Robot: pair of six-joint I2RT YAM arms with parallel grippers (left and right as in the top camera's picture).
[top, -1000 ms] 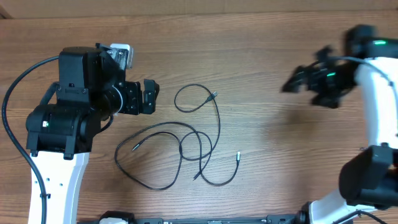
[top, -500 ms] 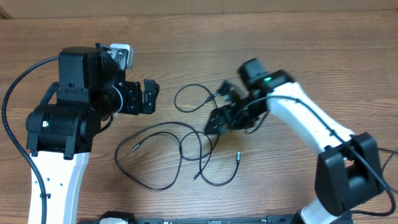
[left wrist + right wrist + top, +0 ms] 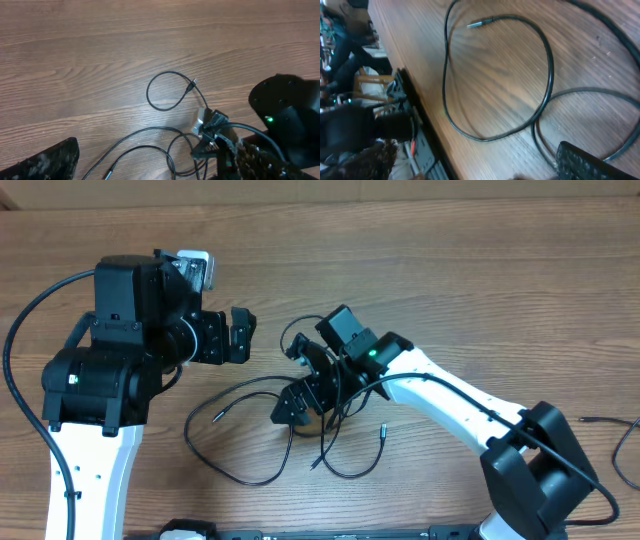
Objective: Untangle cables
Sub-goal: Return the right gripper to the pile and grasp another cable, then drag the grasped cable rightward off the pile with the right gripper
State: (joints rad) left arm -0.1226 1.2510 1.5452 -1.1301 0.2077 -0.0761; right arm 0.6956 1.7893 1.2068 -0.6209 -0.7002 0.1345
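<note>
The cables [image 3: 551, 65] are not a tight knot: thin black cords lie slack and flat in open loops, near the middle of the worktop [image 3: 480, 270] and a bit toward its front edge. A small loop [image 3: 148, 95] sits on the far side with a plug at its end. Wider loops spread nearer the front, and one plug tip [image 3: 381, 432] lies off to the right, clear of the rest. Where the wide loops meet in the middle, the strands cross over one another, so I'd say the job is only partly along. The bundle is loosened and spread out, but the cords have yet to be pulled apart into separate pieces. I can't say for sure how many cords there are.

The right hand [image 3: 297, 380] hangs right over that crossing with its fingers spread wide. Nothing is gripped between them that I can see, and I can't tell whether it touches a strand. The left hand [image 3: 240, 335] is just beside the small loop, on its left. It too is wide open, with nothing in it.
</note>
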